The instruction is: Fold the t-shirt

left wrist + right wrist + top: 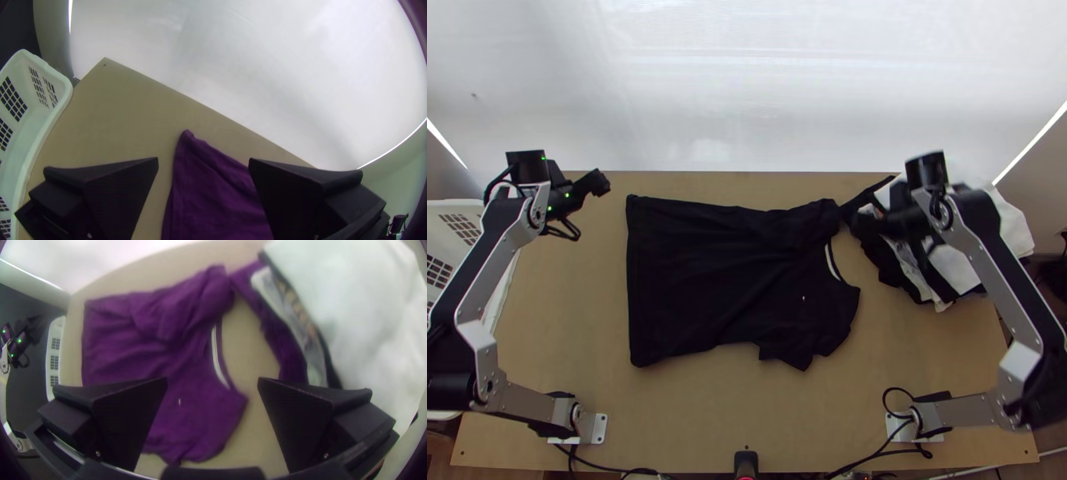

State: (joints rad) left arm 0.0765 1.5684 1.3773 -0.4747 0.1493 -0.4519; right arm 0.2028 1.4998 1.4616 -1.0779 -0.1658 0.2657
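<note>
T-shirt [731,280] lies spread, prob. for easy folding; L hand [203,160] (empty) gapes by its hem [635,280], R hand [213,380] open, empty, nr its collar [833,264].

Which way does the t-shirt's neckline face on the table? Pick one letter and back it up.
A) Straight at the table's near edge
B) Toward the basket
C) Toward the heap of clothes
C: in the top view the pale-trimmed neckline of the t-shirt is on the side by the heap of clothes, while the hem is on the side of the basket.
</note>
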